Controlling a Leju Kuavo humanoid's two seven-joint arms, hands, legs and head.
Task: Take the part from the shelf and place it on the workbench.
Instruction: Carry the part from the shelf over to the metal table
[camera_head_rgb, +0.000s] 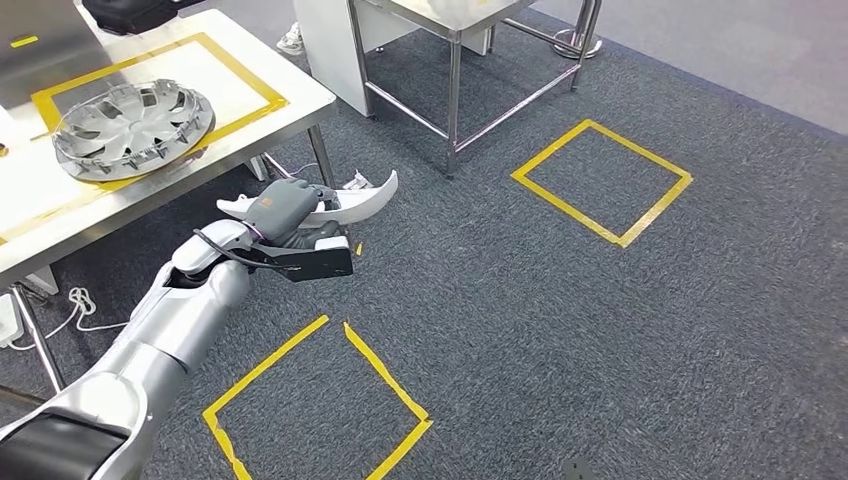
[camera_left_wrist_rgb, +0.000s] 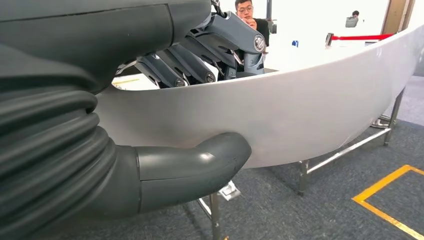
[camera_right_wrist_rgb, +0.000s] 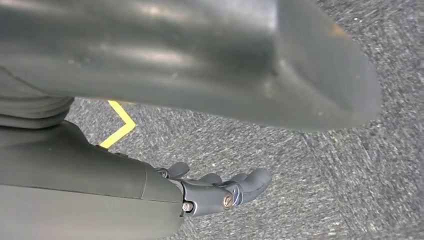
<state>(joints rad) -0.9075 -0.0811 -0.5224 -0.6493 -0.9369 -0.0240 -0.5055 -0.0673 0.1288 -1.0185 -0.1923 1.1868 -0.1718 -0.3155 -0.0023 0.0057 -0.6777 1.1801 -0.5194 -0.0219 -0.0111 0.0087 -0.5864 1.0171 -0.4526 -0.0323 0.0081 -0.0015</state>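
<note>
Beside workbench (camera_head_rgb: 300, 95), left hand (camera_head_rgb: 285, 205) gripping part (camera_head_rgb: 365, 200)

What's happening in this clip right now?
The left robot hand holds a curved white part out over the grey carpet, just beside the corner of the white workbench. In the left wrist view the thumb presses the part's outer face and the fingers hook over its top edge. The part has not been set on the workbench yet. A silver wheel cover lies on the bench inside a yellow tape frame. The right robot hand hangs over the carpet with its fingers curled, holding nothing.
</note>
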